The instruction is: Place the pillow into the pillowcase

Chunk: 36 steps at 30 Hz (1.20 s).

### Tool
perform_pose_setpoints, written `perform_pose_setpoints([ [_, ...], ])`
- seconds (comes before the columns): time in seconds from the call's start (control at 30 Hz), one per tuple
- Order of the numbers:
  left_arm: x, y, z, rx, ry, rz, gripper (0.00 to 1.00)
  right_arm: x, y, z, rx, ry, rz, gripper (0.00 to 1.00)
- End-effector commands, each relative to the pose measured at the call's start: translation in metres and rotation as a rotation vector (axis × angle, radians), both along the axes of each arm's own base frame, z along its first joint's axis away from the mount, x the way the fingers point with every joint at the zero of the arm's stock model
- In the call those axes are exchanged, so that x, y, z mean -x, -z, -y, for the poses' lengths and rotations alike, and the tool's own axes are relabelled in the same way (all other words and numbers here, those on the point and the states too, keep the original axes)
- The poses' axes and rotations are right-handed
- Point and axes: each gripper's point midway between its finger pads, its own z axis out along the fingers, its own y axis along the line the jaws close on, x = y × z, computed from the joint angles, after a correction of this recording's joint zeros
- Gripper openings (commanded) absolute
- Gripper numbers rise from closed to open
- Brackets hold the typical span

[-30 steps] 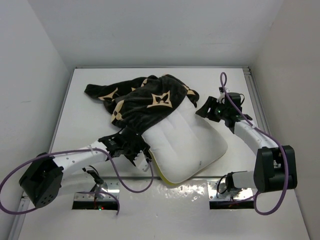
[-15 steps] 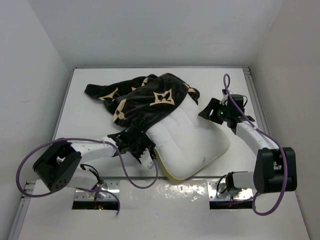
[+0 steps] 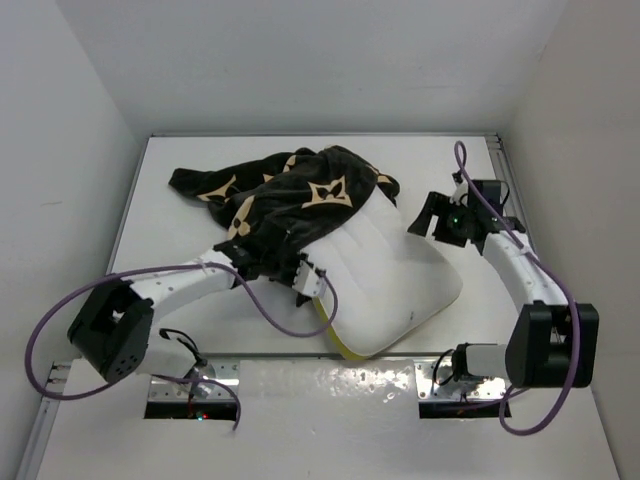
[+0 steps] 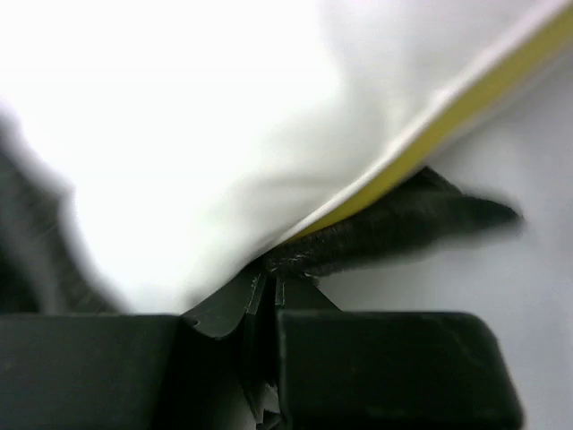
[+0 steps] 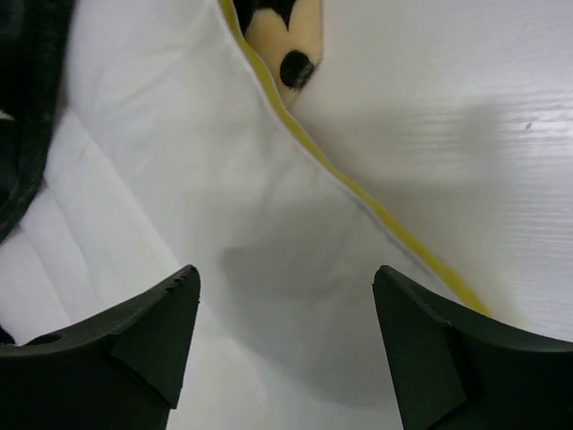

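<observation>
The white pillow (image 3: 385, 280) with yellow piping lies at the table's middle. The black tan-flowered pillowcase (image 3: 290, 195) covers its far left part. My left gripper (image 3: 305, 282) is at the pillow's left edge, where the case ends. In the left wrist view its jaws (image 4: 269, 279) are shut on the pillowcase's fuzzy black hem (image 4: 394, 231), just under the pillow (image 4: 179, 116). My right gripper (image 3: 432, 215) hovers open beside the pillow's far right corner. In the right wrist view its fingertips (image 5: 286, 273) stand wide apart over the pillow (image 5: 179, 179), holding nothing. A bit of pillowcase (image 5: 277, 36) shows beyond the piping.
The white table (image 3: 180, 250) is boxed in by white walls at the back and both sides. A raised rail (image 3: 508, 180) runs along its right edge. Purple cables loop from both arms near the bases (image 3: 270, 330).
My left gripper slid right and farther in along the pillow's left edge and shut on the case's hem. My right gripper drew back to the right and opened wider.
</observation>
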Motion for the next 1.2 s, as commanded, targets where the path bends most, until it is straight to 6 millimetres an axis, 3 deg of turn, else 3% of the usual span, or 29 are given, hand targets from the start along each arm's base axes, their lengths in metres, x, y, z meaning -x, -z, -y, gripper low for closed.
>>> perform_pose_setpoints([
  [0.0, -0.017, -0.091, 0.025, 0.251, -0.094, -0.025, 0.0, -0.002, -0.066, 0.02, 0.151, -0.035, 0.116, 0.79],
  [0.03, -0.015, -0.1, 0.024, 0.271, -0.123, -0.055, 0.0, 0.001, -0.075, 0.026, 0.185, -0.027, 0.12, 0.81],
  [0.07, -0.016, -0.114, 0.025, 0.304, -0.135, -0.059, 0.0, -0.001, -0.102, 0.027, 0.212, -0.045, 0.179, 0.82],
  [0.1, -0.018, -0.13, 0.027, 0.335, -0.167, -0.074, 0.0, 0.011, -0.105, 0.024, 0.209, -0.076, 0.15, 0.82],
  [0.13, -0.018, -0.142, 0.029, 0.362, -0.173, -0.079, 0.0, 0.015, -0.123, 0.023, 0.221, -0.106, 0.185, 0.82],
  [0.17, -0.021, -0.158, 0.032, 0.404, -0.206, -0.094, 0.0, 0.028, -0.122, 0.019, 0.209, -0.131, 0.148, 0.82],
  [0.3, -0.028, -0.202, 0.042, 0.529, -0.263, -0.115, 0.0, 0.06, -0.149, -0.016, 0.106, -0.319, 0.237, 0.72],
  [0.33, -0.03, -0.209, 0.045, 0.551, -0.271, -0.115, 0.0, 0.072, -0.151, -0.038, 0.049, -0.424, 0.274, 0.7],
  [0.37, -0.032, -0.217, 0.047, 0.578, -0.288, -0.117, 0.0, 0.08, -0.166, -0.055, 0.04, -0.505, 0.374, 0.7],
  [0.43, -0.038, -0.226, 0.053, 0.597, -0.291, -0.085, 0.0, 0.096, -0.154, -0.072, 0.019, -0.595, 0.405, 0.73],
  [0.47, -0.039, -0.226, 0.055, 0.59, -0.286, -0.071, 0.0, 0.1, -0.158, -0.083, 0.018, -0.622, 0.451, 0.76],
  [0.5, -0.041, -0.222, 0.057, 0.574, -0.286, -0.062, 0.0, 0.102, -0.146, -0.086, 0.002, -0.581, 0.404, 0.76],
  [0.53, -0.039, -0.223, 0.059, 0.572, -0.275, -0.059, 0.0, 0.095, -0.136, -0.082, 0.037, -0.519, 0.384, 0.76],
  [0.63, -0.031, -0.225, 0.063, 0.556, -0.225, -0.041, 0.0, 0.092, -0.113, -0.105, 0.036, -0.52, 0.352, 0.83],
  [0.7, -0.022, -0.224, 0.066, 0.542, -0.181, -0.043, 0.0, 0.091, -0.085, -0.122, 0.083, -0.562, 0.296, 0.95],
  [0.83, -0.009, -0.218, 0.065, 0.497, -0.129, -0.025, 0.0, 0.071, -0.074, -0.163, 0.023, -0.586, 0.297, 0.94],
  [0.9, -0.007, -0.212, 0.061, 0.475, -0.132, -0.027, 0.0, 0.065, -0.075, -0.18, 0.011, -0.607, 0.311, 0.88],
  [0.97, -0.004, -0.208, 0.055, 0.458, -0.131, -0.022, 0.0, 0.051, -0.067, -0.188, 0.036, -0.579, 0.31, 0.48],
  [1.0, -0.002, -0.208, 0.053, 0.455, -0.117, -0.012, 0.0, 0.037, -0.06, -0.188, 0.038, -0.542, 0.308, 0.1],
  [1.03, 0.001, -0.207, 0.051, 0.447, -0.109, -0.018, 0.0, 0.03, -0.059, -0.188, 0.029, -0.511, 0.305, 0.0],
  [1.1, 0.009, -0.204, 0.049, 0.438, -0.08, -0.029, 0.0, 0.011, -0.069, -0.194, -0.063, -0.435, 0.332, 0.0],
  [1.17, 0.019, -0.197, 0.045, 0.407, -0.022, -0.031, 0.0, -0.016, -0.093, -0.19, -0.187, -0.293, 0.409, 0.0],
])
